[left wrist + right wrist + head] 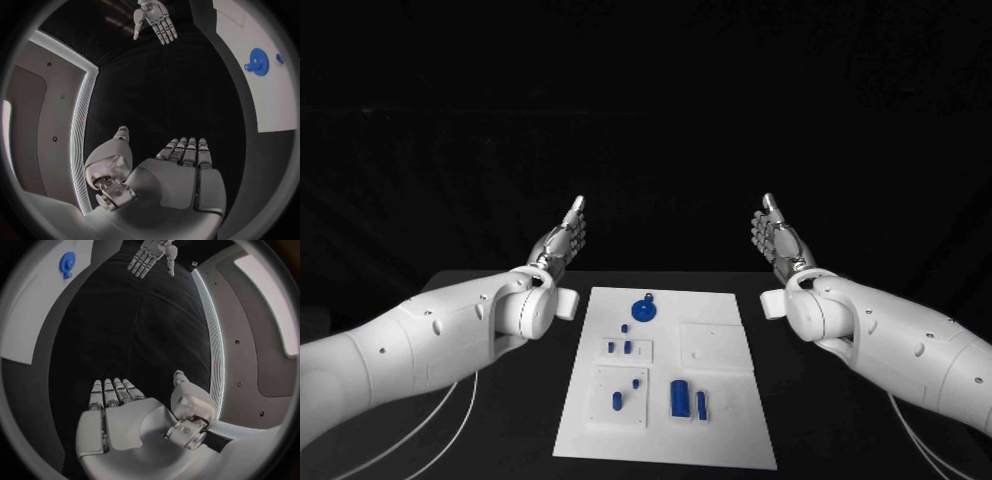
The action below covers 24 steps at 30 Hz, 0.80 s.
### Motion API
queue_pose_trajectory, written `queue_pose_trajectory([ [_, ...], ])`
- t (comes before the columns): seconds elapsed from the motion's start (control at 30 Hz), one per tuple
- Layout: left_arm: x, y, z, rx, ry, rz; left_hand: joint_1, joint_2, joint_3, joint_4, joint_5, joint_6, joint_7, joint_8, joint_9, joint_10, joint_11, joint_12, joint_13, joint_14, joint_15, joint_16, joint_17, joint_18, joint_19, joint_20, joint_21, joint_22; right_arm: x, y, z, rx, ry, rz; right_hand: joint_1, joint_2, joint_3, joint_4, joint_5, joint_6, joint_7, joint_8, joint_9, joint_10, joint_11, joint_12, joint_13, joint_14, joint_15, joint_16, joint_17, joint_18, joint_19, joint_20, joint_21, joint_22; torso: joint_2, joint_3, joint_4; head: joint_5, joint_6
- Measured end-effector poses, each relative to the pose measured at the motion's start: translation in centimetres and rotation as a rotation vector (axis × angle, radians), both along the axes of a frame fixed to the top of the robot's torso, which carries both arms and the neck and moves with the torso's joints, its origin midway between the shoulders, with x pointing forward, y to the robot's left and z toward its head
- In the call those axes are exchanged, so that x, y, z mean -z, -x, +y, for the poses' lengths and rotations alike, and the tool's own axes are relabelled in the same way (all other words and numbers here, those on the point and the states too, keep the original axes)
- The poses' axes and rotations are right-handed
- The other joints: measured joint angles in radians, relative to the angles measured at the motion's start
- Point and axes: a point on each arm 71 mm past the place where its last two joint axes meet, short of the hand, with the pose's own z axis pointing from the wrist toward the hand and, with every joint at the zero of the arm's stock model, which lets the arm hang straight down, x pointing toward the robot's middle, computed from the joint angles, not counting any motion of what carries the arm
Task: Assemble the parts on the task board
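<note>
Broadly, one black table [488, 420] carries everything, and two white arms reach in over it, one from each side. At its middle lies a single flat white rectangular task board [733, 440], running lengthways away from the robot between the two arms. Three raised white square panels sit on the board: a large one nearest the robot, a small one above it, and one toward the right. The small blue parts number about seven: one round blue disc [643, 312] with a tiny blue knob beyond it at the far end, two short pegs on the small panel, two on the large panel, and a taller pair [688, 399] standing near the board's middle. The left hand [561, 243] and the right hand [777, 240] are both raised beyond the board, fingers straight and together, holding nothing.
</note>
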Motion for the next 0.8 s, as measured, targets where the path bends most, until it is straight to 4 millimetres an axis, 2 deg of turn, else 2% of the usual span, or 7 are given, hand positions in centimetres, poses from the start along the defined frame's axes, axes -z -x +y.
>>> queue_pose_trajectory([
  [0.03, 0.0, 0.5, -0.4, 0.0, 0.01, 0.0, -0.06, 0.0, 0.002, 0.002, -0.001, -0.018, -0.002, -0.004, -0.001, -0.023, -0.002, 0.0, 0.0, -0.024, -0.002, 0.0, -0.001, 0.0, -0.02, -0.002, -0.003, -0.001, -0.2, 0.4, 0.6, -0.009, -0.007, -0.005, -0.032, 0.0, -0.004, 0.004, -0.004, -0.019, -0.002, 0.0, -0.001, -0.024, -0.003, 0.0, -0.001, -0.023, -0.002, 0.0, -0.001, 0.0, -0.019, -0.002, -0.003, -0.002, 0.001, 0.0026, 0.0017, -0.003, 0.009],
  [0.1, 0.0, 1.8, -1.2, -0.002, 0.032, -0.002, -0.129, -0.001, 0.002, 0.002, -0.001, -0.037, -0.004, -0.004, -0.002, -0.05, -0.004, 0.0, -0.001, -0.05, -0.004, 0.0, -0.001, 0.0, -0.042, -0.005, -0.003, -0.002, -0.8, 1.3, 1.9, -0.028, -0.025, -0.017, -0.067, 0.0, -0.011, 0.005, -0.008, -0.039, -0.004, 0.0, -0.001, -0.05, -0.005, 0.0, -0.002, -0.05, -0.004, -0.002, -0.001, -0.014, -0.04, -0.005, -0.003, -0.005, 0.002, 0.008, 0.0054, -0.008, 0.027],
  [0.13, -0.1, 2.3, -1.6, -0.005, 0.041, -0.003, -0.163, -0.002, 0.002, 0.002, -0.001, -0.047, -0.005, -0.004, -0.002, -0.063, -0.005, 0.0, -0.001, -0.065, -0.005, 0.0, -0.002, 0.0, -0.054, -0.006, -0.003, -0.002, -1.0, 1.8, 2.5, -0.034, -0.034, -0.02, -0.085, -0.001, -0.011, 0.005, -0.008, -0.05, -0.006, 0.0, -0.001, -0.064, -0.005, 0.0, -0.002, -0.063, -0.006, -0.004, -0.002, -0.015, -0.05, -0.006, -0.003, -0.006, 0.002, 0.0102, 0.007, -0.01, 0.034],
  [0.27, -0.4, 4.5, -2.9, -0.023, 0.072, -0.012, -0.238, -0.002, 0.002, 0.002, -0.001, -0.066, -0.006, -0.004, -0.003, -0.092, -0.007, 0.0, -0.002, -0.094, -0.006, 0.0, -0.003, 0.0, -0.075, -0.009, -0.003, -0.004, -1.6, 3.9, 4.4, -0.046, -0.07, -0.027, -0.124, -0.001, -0.017, 0.008, -0.012, -0.072, -0.009, 0.0, -0.003, -0.092, -0.009, 0.0, -0.003, -0.092, -0.008, -0.004, -0.003, -0.015, -0.072, -0.012, -0.003, -0.008, 0.004, 0.0177, 0.0123, -0.016, 0.054],
  [0.33, -0.7, 5.3, -3.2, -0.039, 0.082, -0.019, -0.259, -0.003, 0.004, 0.0, -0.005, -0.072, -0.009, -0.004, -0.003, -0.096, -0.007, 0.0, -0.003, -0.097, -0.009, 0.0, -0.003, 0.0, -0.082, -0.01, -0.003, -0.004, -1.9, 4.9, 5.2, -0.042, -0.089, -0.025, -0.16, -0.001, -0.024, 0.011, -0.016, -0.092, -0.01, -0.004, -0.004, -0.119, -0.01, -0.002, -0.004, -0.118, -0.009, -0.004, -0.003, -0.015, -0.093, -0.012, -0.007, -0.01, 0.004, 0.0194, 0.0136, -0.017, 0.057],
  [0.47, -1.1, 6.5, -3.7, -0.07, 0.091, -0.029, -0.311, -0.003, 0.005, -0.001, -0.005, -0.087, -0.01, -0.004, -0.004, -0.118, -0.009, -0.004, -0.003, -0.121, -0.009, 0.0, -0.004, 0.0, -0.101, -0.012, -0.007, -0.004, -2.2, 6.4, 5.9, -0.019, -0.113, -0.021, -0.162, -0.001, -0.024, 0.011, -0.016, -0.094, -0.011, -0.004, -0.004, -0.122, -0.01, -0.004, -0.004, -0.119, -0.01, -0.004, -0.004, -0.015, -0.093, -0.012, -0.007, -0.011, 0.004, 0.0215, 0.0149, -0.018, 0.06],
  [0.8, -1.3, 7.0, -3.5, -0.129, 0.081, -0.049, -0.311, -0.003, 0.005, -0.001, -0.005, -0.087, -0.01, -0.004, -0.004, -0.118, -0.009, -0.004, -0.004, -0.121, -0.009, 0.0, -0.004, 0.0, -0.101, -0.012, -0.007, -0.005, -2.4, 7.4, 6.0, 0.054, -0.136, -0.017, -0.162, -0.001, -0.024, 0.011, -0.016, -0.094, -0.011, -0.004, -0.004, -0.122, -0.01, -0.004, -0.004, -0.119, -0.01, -0.004, -0.004, -0.015, -0.093, -0.012, -0.007, -0.012, 0.005, 0.0222, 0.0153, -0.018, 0.061],
])
